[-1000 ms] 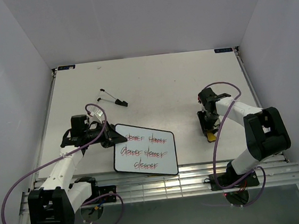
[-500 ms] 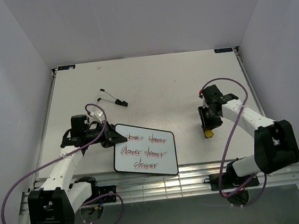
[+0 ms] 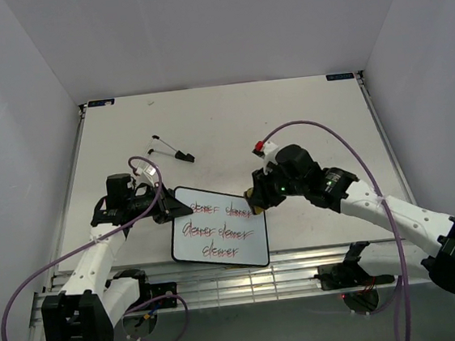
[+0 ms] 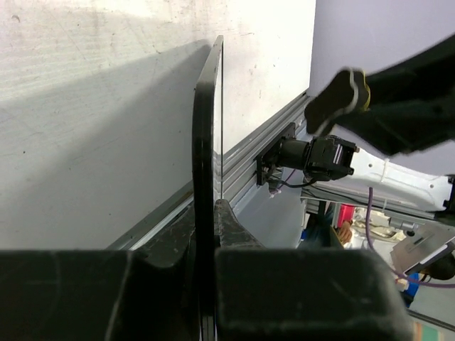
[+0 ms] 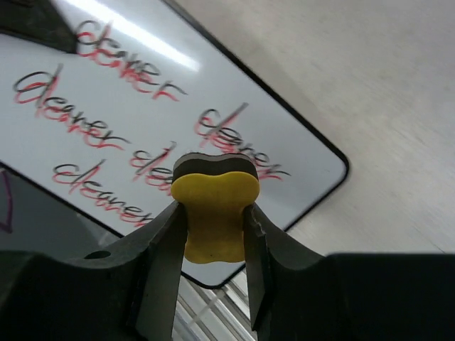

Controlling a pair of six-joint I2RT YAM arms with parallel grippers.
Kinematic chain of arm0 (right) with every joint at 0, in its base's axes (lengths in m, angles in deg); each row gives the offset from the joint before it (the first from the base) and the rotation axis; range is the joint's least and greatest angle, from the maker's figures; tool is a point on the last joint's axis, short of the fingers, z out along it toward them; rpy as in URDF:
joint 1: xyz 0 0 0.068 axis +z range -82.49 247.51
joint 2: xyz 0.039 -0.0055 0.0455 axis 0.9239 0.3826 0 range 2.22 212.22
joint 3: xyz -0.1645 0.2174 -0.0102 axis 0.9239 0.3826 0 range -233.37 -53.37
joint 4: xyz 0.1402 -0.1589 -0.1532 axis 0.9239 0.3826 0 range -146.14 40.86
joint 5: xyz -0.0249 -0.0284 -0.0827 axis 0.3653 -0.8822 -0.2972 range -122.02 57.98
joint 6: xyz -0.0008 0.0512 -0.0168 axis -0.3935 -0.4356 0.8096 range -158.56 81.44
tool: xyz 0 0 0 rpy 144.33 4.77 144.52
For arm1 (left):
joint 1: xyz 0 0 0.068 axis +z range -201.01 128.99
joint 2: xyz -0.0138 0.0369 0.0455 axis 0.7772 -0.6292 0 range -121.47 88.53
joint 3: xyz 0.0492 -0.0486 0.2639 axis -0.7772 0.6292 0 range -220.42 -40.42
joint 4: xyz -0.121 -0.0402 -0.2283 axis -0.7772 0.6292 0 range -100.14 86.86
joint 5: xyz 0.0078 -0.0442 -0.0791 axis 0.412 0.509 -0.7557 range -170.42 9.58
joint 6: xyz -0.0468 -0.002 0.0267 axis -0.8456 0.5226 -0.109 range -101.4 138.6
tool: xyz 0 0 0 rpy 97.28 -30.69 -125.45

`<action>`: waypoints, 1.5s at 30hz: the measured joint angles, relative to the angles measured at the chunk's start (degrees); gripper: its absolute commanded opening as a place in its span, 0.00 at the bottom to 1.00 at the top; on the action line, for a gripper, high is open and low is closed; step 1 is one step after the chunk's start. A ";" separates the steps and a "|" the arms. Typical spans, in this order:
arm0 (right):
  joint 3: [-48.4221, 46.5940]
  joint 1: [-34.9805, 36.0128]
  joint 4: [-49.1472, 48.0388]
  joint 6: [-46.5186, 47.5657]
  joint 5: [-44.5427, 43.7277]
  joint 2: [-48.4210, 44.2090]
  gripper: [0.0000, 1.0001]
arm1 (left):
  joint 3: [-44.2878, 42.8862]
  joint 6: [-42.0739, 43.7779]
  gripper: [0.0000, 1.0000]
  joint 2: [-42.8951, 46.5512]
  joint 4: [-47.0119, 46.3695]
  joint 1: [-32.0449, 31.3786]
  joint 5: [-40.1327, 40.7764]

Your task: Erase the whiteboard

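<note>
The small white rectangular whiteboard with a thin black rim [image 3: 217, 227] is being held up above the pale worktop [image 3: 230, 121], near its front edge, between the two arms. Three rows of red-and-black handwriting are covering its face. The left arm's fingers [image 4: 170, 249] are closed on the rim at the left side of the board; in the left wrist view the board is showing edge-on, pinched between them. The right arm's fingers [image 5: 160, 256] are gripping a small yellow peanut-shaped eraser with a dark pad [image 5: 213, 213], one finger pressing on each narrow side. In the top view this eraser is sitting at the far right corner of the board. I cannot tell if it is touching the surface. Two thin black pens [image 3: 172, 151] are lying on the worktop, behind the board and apart from it.
</note>
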 measured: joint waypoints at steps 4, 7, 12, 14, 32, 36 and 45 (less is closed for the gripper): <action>-2.03 10.47 -6.34 -2.56 -2.34 4.72 0.27 | -0.90 1.31 0.00 1.66 -0.17 -0.02 -0.09; -5.92 16.44 -8.98 -3.10 -6.71 10.21 0.27 | -0.92 2.05 0.00 5.73 -0.94 -0.04 -0.04; -14.29 22.40 -11.19 -2.82 -14.03 18.14 0.27 | -0.92 2.51 0.00 12.55 -4.07 -0.15 -0.13; -16.72 23.30 -12.50 -2.51 -16.02 20.33 0.27 | -0.92 2.49 0.00 14.01 -5.38 -0.15 -0.61; -28.94 24.46 -10.21 -1.38 -28.33 32.30 0.26 | 0.04 1.16 0.00 9.05 -6.71 -0.26 1.07; -28.41 23.19 -9.94 -3.93 -26.27 32.50 0.26 | 0.13 0.57 0.00 8.26 -6.34 -0.28 1.25; -27.08 20.28 -9.44 -7.43 -20.57 32.50 0.27 | 0.55 -0.61 0.00 8.17 -5.01 -0.37 2.21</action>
